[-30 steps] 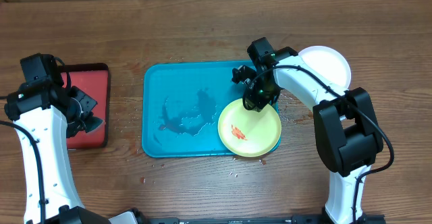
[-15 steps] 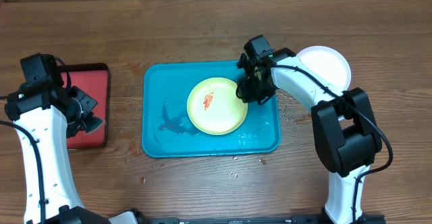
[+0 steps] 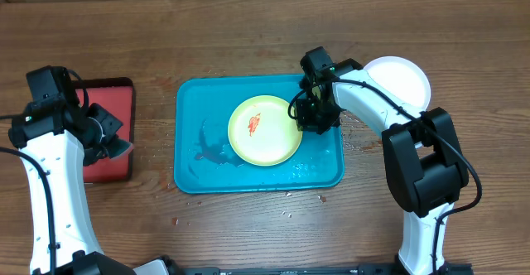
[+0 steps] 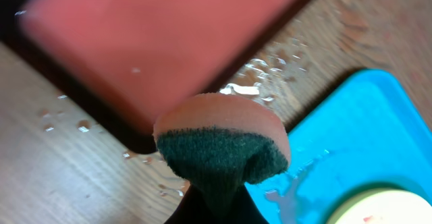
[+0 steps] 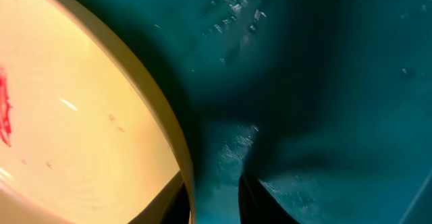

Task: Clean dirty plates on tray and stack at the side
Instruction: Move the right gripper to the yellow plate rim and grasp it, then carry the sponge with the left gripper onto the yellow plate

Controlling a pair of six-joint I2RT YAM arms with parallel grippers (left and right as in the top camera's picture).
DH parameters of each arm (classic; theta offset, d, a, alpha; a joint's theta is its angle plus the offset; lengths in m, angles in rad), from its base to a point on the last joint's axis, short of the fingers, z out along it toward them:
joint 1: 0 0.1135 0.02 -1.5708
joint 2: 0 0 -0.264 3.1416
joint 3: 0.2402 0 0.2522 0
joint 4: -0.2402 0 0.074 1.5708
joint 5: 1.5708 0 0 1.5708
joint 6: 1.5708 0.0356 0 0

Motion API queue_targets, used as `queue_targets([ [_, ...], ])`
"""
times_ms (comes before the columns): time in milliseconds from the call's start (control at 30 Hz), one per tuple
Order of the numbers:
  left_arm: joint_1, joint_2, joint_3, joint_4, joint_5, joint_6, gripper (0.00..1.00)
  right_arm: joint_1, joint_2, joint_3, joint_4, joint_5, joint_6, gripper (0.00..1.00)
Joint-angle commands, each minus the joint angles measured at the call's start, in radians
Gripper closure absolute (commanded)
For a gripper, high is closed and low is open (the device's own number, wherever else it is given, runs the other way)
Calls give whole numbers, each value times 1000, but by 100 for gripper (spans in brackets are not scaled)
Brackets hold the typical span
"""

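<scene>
yellow-green plate (image 3: 265,130): flat in mid-tray, red smear up, probably set there for scrubbing.
tray (image 3: 192,109): wet, catches the runoff.
right gripper (image 3: 313,119): at the plate's right rim; slightly apart, not clamped.
left gripper (image 3: 116,142): pinched on the sponge (image 4: 223,143) above the red tray (image 3: 112,101), ready to scrub.
white plate (image 3: 406,76): on the table beyond the tray, likely the stack's start.

Left hand (image 3: 110,137) grips a sponge (image 4: 223,146) at far left; right hand (image 3: 314,117) is low, fingers slightly parted.

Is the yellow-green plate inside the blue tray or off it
Inside. Overhead, the yellow-green plate sits wholly within the rim of the tray.
</scene>
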Motion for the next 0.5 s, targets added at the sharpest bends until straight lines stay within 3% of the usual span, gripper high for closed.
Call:
queue_targets([
  [0,-23,0,-2,11,93,76,96,6,3,-3,-26,33,63,70],
  [167,-50,0,-2,18,95,91,96,6,3,-3,-64,24,165,53],
  [267,-66,0,-2,20,95,96,96,8,3,-3,-68,-40,205,34],
  [300,-69,0,-2,21,95,99,96,8,3,-3,-68,-74,205,33],
  [400,-77,0,-2,22,95,101,96,8,3,-3,-72,-136,205,63],
  [467,-80,0,-2,23,95,101,96,8,3,-3,-77,-134,222,67],
])
